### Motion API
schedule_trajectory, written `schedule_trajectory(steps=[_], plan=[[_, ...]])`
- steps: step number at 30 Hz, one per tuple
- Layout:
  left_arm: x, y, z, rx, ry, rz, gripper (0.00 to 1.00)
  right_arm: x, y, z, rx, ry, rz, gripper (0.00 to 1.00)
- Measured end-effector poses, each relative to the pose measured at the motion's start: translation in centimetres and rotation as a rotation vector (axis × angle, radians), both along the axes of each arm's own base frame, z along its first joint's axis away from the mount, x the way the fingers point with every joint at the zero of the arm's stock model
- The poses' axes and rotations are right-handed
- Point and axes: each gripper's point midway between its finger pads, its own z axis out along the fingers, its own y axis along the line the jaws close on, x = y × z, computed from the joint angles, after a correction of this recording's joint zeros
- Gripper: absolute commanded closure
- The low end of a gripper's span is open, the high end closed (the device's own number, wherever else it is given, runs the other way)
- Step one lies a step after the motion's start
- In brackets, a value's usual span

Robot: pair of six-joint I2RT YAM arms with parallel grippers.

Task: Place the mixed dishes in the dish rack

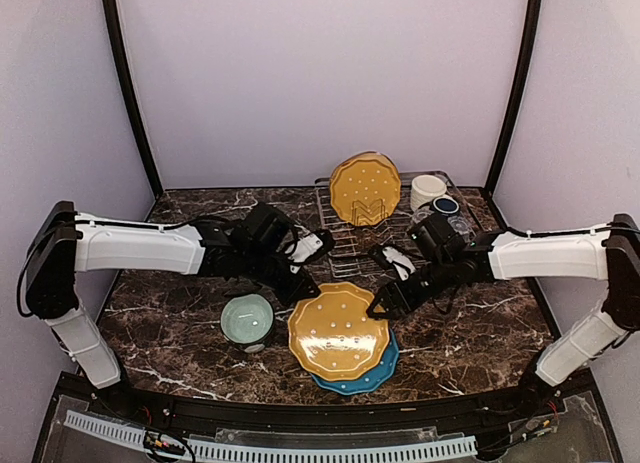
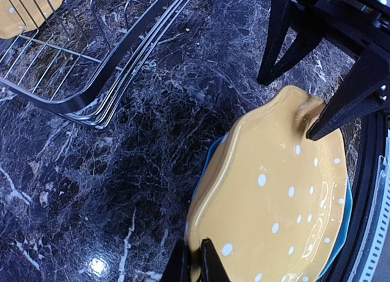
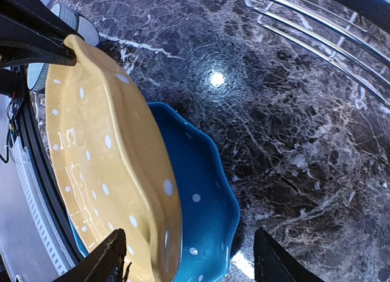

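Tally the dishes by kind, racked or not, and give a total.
Plates: 3 (upright yellow plate, yellow dotted plate, blue dotted plate)
Mugs: 2 (cream mug, navy mug)
Bowls: 1 (mint-green bowl)
Tumblers: 1 (clear glass tumbler)
Total: 7

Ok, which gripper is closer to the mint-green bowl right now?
Left. The left gripper pinches the near yellow dotted plate's rim just beside the mint-green bowl; the right gripper stands open across that plate.
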Motion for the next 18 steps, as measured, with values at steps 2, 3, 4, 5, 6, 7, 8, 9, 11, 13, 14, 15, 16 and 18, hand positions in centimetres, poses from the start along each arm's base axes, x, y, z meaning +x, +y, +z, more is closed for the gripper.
schedule_trajectory(steps=[2,3,4,5,6,7,8,9,11,13,14,15,16,18], plan=[[-0.1,0.1,0.2,-0.014,-0.012,-0.001,0.99,-0.1,0.4,-0.3,0.013,0.015,0.017,0.37],[-0.1,0.2,0.3,-0.022,-0.018,-0.001,0.99,-0.2,0.7,-0.4,0.023,0.022,0.027,0.39],[-0.2,0.2,0.5,-0.030,-0.025,-0.001,0.99,-0.3,0.9,-0.4,0.034,0.028,0.035,0.41],[-0.2,0.2,0.6,-0.036,-0.030,-0.001,0.99,-0.3,1.2,-0.3,0.049,0.032,0.046,0.43],[-0.2,0.2,0.7,-0.044,-0.036,-0.001,0.99,-0.4,1.4,-0.2,0.064,0.037,0.055,0.46],[-0.1,0.2,0.8,-0.051,-0.042,-0.001,0.99,-0.5,1.7,-0.1,0.080,0.042,0.064,0.49],[-0.1,0.1,1.0,-0.059,-0.048,-0.001,0.99,-0.6,2.0,0.1,0.098,0.045,0.075,0.52],[0.0,0.1,1.1,-0.066,-0.054,-0.001,0.99,-0.6,2.3,0.3,0.116,0.050,0.083,0.56],[0.1,-0.1,1.3,-0.077,-0.062,0.000,0.99,-0.6,2.7,0.5,0.143,0.058,0.096,0.67],[0.2,-0.1,1.4,-0.085,-0.069,0.001,0.99,-0.7,3.0,0.6,0.165,0.068,0.106,0.77],[0.2,-0.2,1.4,-0.087,-0.072,0.001,0.99,-0.6,3.0,0.7,0.169,0.064,0.109,0.82],[0.1,-0.1,1.4,-0.088,-0.074,-0.001,0.99,-0.7,3.0,0.8,0.179,0.081,0.104,0.87],[0.1,0.1,1.4,-0.083,-0.083,-0.001,0.99,-0.6,3.0,1.0,0.194,0.089,0.108,0.91],[0.2,0.1,1.5,-0.087,-0.093,-0.002,0.99,-0.5,3.0,1.3,0.211,0.088,0.113,1.00]])
